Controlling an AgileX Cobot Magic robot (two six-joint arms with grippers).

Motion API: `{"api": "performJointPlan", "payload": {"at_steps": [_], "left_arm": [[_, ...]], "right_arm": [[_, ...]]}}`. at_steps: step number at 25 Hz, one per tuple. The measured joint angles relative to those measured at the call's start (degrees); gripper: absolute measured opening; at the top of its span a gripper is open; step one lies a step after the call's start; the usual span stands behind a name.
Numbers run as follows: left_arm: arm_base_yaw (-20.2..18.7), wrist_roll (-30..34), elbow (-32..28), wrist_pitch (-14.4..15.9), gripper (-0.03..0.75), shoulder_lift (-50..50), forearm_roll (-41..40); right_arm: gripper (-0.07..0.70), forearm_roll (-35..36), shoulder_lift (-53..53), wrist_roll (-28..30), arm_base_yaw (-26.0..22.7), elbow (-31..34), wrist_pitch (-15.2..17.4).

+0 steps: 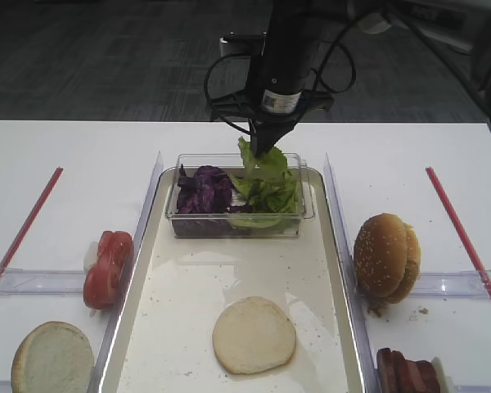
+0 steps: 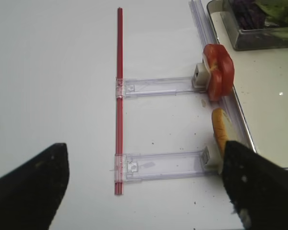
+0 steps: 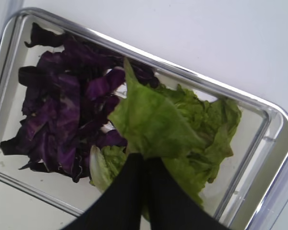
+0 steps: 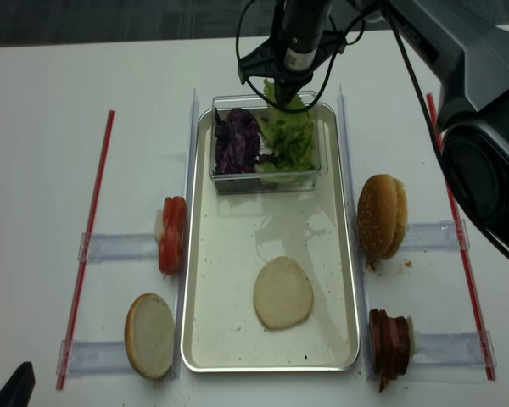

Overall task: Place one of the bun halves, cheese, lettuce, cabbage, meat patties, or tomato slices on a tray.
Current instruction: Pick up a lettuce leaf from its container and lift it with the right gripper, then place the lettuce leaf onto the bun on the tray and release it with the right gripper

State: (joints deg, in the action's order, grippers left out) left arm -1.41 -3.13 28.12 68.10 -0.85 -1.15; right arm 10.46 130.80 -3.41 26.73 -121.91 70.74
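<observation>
Table [image 1: 74,147]: white, crossed by two red strips [image 1: 33,214] and clear plastic rails [image 1: 41,281].

Tray [image 1: 176,327]: cream-white with a metal rim, set at the middle of the table, speckled with crumbs. One pale flat bun half [image 1: 254,334] is laid on it toward the near end.

Clear box [image 1: 237,225]: placed at the tray's far end. Cabbage [image 1: 203,190] is held in its left part, green leaves in its right.

Sesame bun tops [image 1: 385,255]: stood on edge just right of the tray. A second flat half [image 1: 52,359] is seen at the lower left.

Meat patties [image 4: 389,342]: stacked on edge at the lower right.

Tomato slices [image 1: 108,267]: lined up just left of the tray.

Lettuce [image 3: 151,125]: one leaf is pinched at its edge by the right gripper [image 3: 146,160], fingers closed together, above the box.

Left gripper [image 2: 139,182]: dark fingers are spread wide apart over bare table, nothing apparently held.
</observation>
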Motion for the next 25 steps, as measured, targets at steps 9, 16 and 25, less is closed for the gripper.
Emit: {"api": "performJointPlan", "payload": {"at_steps": [9, 16, 25], "left_arm": [[0.0, 0.0, 0.0, 0.0, 0.597, 0.0, 0.0], [0.0, 0.0, 0.0, 0.0, 0.597, 0.0, 0.0], [0.0, 0.0, 0.0, 0.0, 0.598, 0.0, 0.0]], "right_arm": [[0.056, -0.7, -3.8, 0.0, 0.4, 3.1, 0.0], [0.056, -2.0, -10.4, 0.7, 0.4, 13.9, 0.0], [0.056, -2.4, -20.7, 1.2, 0.4, 29.2, -0.1]]}}
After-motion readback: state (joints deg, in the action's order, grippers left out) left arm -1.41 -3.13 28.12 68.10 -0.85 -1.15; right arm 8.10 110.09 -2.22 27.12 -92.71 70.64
